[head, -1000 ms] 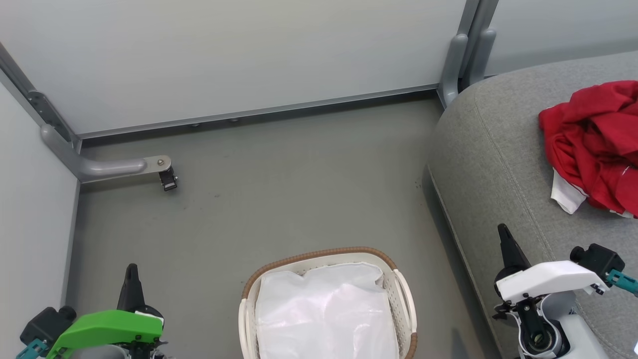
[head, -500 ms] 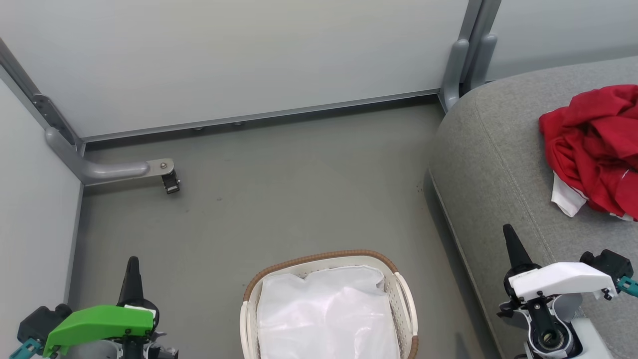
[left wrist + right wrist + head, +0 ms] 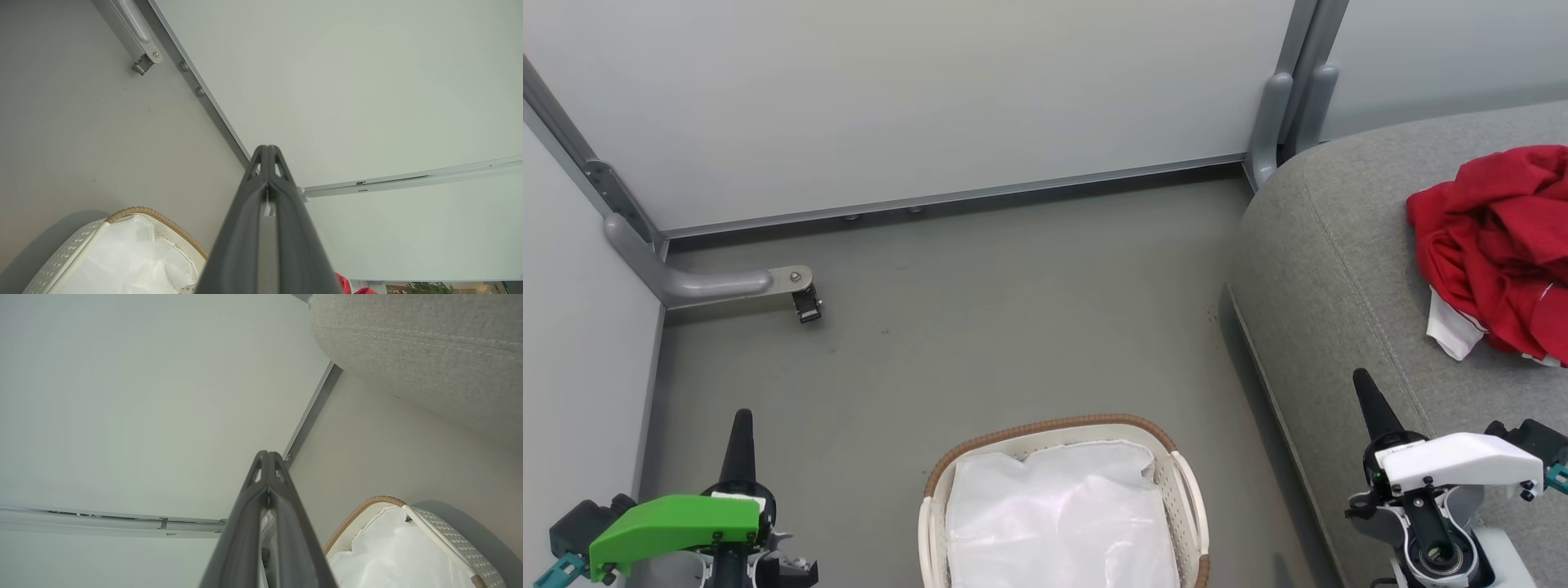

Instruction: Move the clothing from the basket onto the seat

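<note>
The red clothing (image 3: 1499,245) with white trim lies bunched on the grey seat (image 3: 1339,269) at the right; a red scrap (image 3: 345,283) shows at the left wrist view's bottom edge. The cream basket (image 3: 1188,498) with a brown rim stands on the floor at bottom centre, with its white liner (image 3: 1054,523) showing inside. It appears too in the wrist views, as basket (image 3: 65,261) and basket (image 3: 449,539). My left gripper (image 3: 741,425) is shut, low at the left of the basket, holding nothing. My right gripper (image 3: 1364,388) is shut over the seat's front edge (image 3: 408,347), well short of the clothing.
Pale partition walls (image 3: 931,98) close the back and left. A grey bracket with a small caster (image 3: 807,306) juts from the left wall onto the grey floor (image 3: 1013,327). A grey post (image 3: 1270,122) stands in the corner beside the seat.
The whole head view has slid slightly, so the camera moved. The left gripper sits a little higher in the picture and both stay shut. The clothing and basket lie as before.
</note>
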